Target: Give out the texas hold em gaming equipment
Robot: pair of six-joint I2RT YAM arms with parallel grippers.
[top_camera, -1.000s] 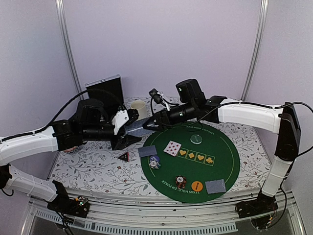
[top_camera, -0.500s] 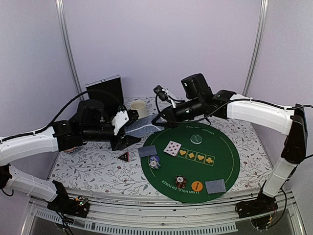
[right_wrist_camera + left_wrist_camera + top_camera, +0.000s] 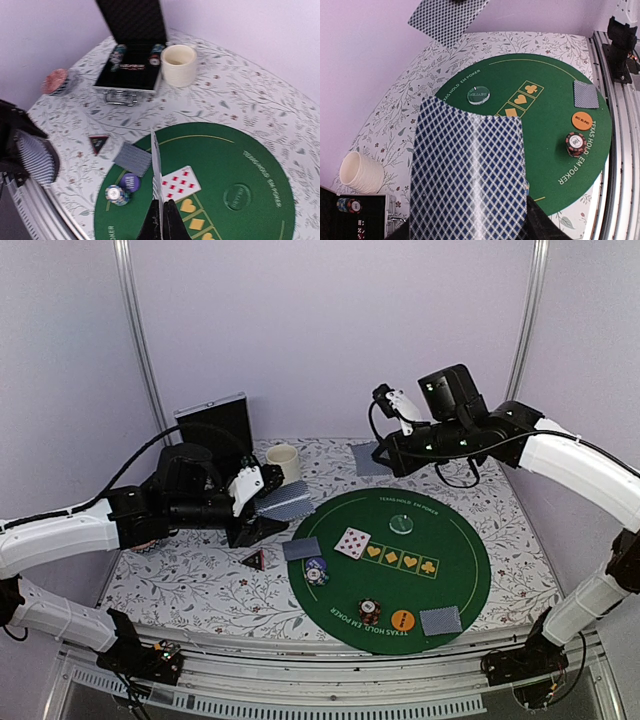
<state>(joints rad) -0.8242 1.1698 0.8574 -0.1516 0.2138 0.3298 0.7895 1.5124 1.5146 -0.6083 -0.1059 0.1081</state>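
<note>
My left gripper (image 3: 262, 510), part open, holds a pack of grey-blue-backed playing cards (image 3: 470, 170), held above the table's left half. My right gripper (image 3: 163, 206) is shut on a single card (image 3: 368, 458), raised over the back of the green mat (image 3: 455, 570); it shows edge-on in the right wrist view. On the mat lie a face-up red card (image 3: 352, 542), two face-down cards (image 3: 300, 549) (image 3: 440, 621), a blue-white chip stack (image 3: 317, 571), a dark red stack (image 3: 369, 611), an orange disc (image 3: 402, 620) and a pale green chip (image 3: 401, 524). The triangular token (image 3: 254, 560) lies left of the mat.
A cream mug (image 3: 283, 460) and an open black case (image 3: 215, 430) holding more chips stand at the back left. A reddish chip stack (image 3: 55, 81) sits on the floral cloth at the far left. Metal rails run along the table's near edge.
My right gripper shut on one card at the left gripper's pack and carried it up and to the right, over the back of the mat. The left arm stayed still.
</note>
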